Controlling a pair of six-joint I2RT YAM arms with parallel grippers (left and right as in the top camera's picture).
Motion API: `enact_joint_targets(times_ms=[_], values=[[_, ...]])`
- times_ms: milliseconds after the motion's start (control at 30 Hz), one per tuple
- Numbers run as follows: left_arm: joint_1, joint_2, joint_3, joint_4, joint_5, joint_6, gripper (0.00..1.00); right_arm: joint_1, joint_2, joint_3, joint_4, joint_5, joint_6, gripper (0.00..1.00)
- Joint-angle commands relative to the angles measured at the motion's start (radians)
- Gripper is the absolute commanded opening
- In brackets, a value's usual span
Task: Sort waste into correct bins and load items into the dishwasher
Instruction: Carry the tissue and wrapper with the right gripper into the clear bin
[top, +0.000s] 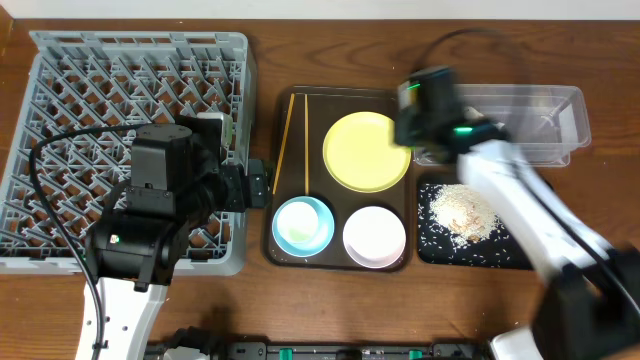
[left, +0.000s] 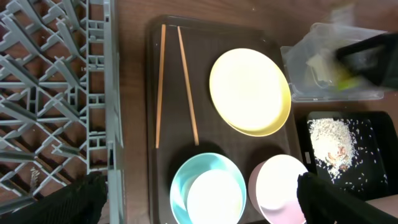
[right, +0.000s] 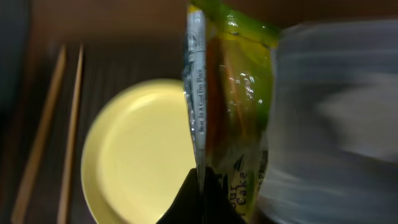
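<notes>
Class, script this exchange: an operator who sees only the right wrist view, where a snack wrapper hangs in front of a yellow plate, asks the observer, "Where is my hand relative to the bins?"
Observer: Your right hand, pinching the snack wrapper, is over the left end of the clear tub, beside the yellow plate.
Operator: Is there a second bin?
Observer: Yes. A black tray lies on the robot's side of the tub, with rice grains heaped on it.
Operator: Where is the other hand?
Observer: The left hand is open, at the dish rack's right edge.
</notes>
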Motion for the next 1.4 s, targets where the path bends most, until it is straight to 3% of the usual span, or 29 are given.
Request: enact_joint_targets(times_ms=[0,200,233,300,367,467,600,733,933,1033,1200,1367], values=[[-0.002,0.004,0.02,-0.002,0.013,-0.001,0.98,-0.115,-0.037,0.003,-0.058,0.036,0.151,0.01],[-0.002,0.004,0.02,-0.002,0.013,-0.001,0.98,-0.286,-0.004,-0.002,-0.12,0.035,0.273,0.03],[-0.002,0.004,0.02,-0.002,0.013,-0.001,0.98,-0.304,0.004,-0.002,-0.116,0.019,0.275,0.11],[-0.002,0.004,0.02,-0.002,0.013,-0.001,0.98,-0.328,0.009,-0.002,-0.084,-0.045,0.248,0.38],[-0.002,0.004,0.02,-0.002,0.013,-0.001,0.98,-0.333,0.003,0.0,-0.027,-0.122,0.144,0.48],[-0.002,0.004,0.02,-0.002,0.013,-0.001,0.98,-0.325,-0.027,0.006,0.023,-0.254,0.051,0.53],[-0.002,0.004,0.02,-0.002,0.013,-0.001,0.98,-0.285,-0.089,0.007,0.014,-0.355,-0.019,0.51],[-0.002,0.004,0.02,-0.002,0.013,-0.001,0.98,-0.201,-0.138,0.007,-0.101,-0.407,-0.087,0.47],[-0.002,0.004,0.02,-0.002,0.013,-0.001,0.98,0.024,-0.133,0.003,-0.373,-0.38,-0.149,0.36],[-0.002,0.004,0.02,-0.002,0.013,-0.001,0.98,0.157,-0.107,-0.007,-0.454,-0.273,-0.148,0.33],[-0.002,0.004,0.02,-0.002,0.013,-0.001,0.98,0.332,-0.04,-0.03,-0.451,-0.166,-0.148,0.32],[-0.002,0.004,0.02,-0.002,0.013,-0.001,0.98,0.417,0.059,-0.032,-0.401,-0.107,-0.13,0.33]])
